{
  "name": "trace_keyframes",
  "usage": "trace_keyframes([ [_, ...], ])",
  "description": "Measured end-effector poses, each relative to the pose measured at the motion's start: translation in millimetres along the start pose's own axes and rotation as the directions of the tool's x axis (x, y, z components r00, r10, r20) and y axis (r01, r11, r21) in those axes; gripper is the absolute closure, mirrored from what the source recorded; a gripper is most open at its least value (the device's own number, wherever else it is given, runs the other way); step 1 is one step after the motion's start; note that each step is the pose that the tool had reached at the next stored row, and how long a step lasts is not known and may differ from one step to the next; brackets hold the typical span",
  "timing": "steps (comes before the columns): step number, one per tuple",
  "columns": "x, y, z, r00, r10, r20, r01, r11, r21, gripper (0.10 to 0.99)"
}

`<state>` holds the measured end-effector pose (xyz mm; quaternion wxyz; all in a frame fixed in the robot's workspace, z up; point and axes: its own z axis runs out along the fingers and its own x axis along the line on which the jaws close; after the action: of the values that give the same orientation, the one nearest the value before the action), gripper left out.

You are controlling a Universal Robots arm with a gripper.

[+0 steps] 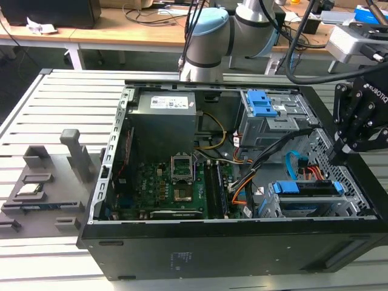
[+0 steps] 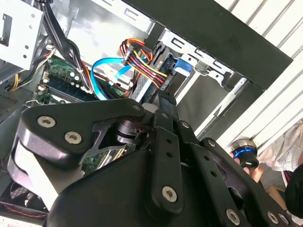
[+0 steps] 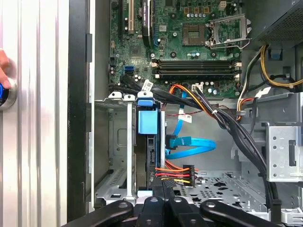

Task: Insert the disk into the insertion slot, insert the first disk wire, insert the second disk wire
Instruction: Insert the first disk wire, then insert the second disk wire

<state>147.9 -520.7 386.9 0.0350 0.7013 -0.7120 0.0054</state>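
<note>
One open computer case (image 1: 182,254), centre of the exterior view. Lower right inside it: one slot (image 1: 270,209), one disk (image 1: 303,188) seated in it with the blue frame showing. One gripper (image 1: 336,159) right above, fingers pinched narrow, tips short of one coloured power plug (image 3: 188,172); not clamping it. One blue cable (image 3: 194,150) looping just beside. Risks: skewed plug jamming or bending contacts; fingers snagging the blue cable in that tight corner.

Disk (image 3: 145,124) mostly hidden inside slot (image 3: 129,142), blue end showing. Gripper (image 3: 163,183) cut by pic edge in first wrist view; person's hand (image 3: 2,64) likewise.
</note>
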Motion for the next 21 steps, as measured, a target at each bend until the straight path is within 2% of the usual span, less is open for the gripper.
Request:
trace_keyframes([
  [7, 0.0, 0.0, -0.7, 1.0, 0.0, -0.0003, 0.0, 1.0, 0.0, 0.98],
  [9, 0.0, 0.1, -0.8, 1.0, 0.0, -0.0003, 0.0, 1.0, 0.0, 0.843],
  [11, -0.4, 0.8, -0.7, 1.0, 0.0, -0.0007, 0.0, 1.0, 0.0, 0.843],
  [13, -2.7, 5.5, 2.4, 1.0, 0.0, 0.0, 0.0, 1.0, 0.0, 0.843],
  [15, -5.7, 15.3, 5.7, 1.0, -0.001, -0.0001, 0.001, 1.0, 0.0, 0.843],
  [16, -6.6, 21.6, 7.4, 1.0, -0.001, 0.0001, 0.001, 1.0, 0.0, 0.843],
  [17, -6.8, 38.1, 11.1, 1.0, -0.001, -0.0001, 0.001, 1.0, 0.0, 0.843],
  [18, -6.9, 42.3, 13.6, 1.0, -0.001, 0.0001, 0.001, 1.0, 0.0, 0.843],
  [21, -7.5, 44.0, 18.4, 1.0, -0.001, 0.0001, 0.001, 1.0, 0.0, 0.843],
])
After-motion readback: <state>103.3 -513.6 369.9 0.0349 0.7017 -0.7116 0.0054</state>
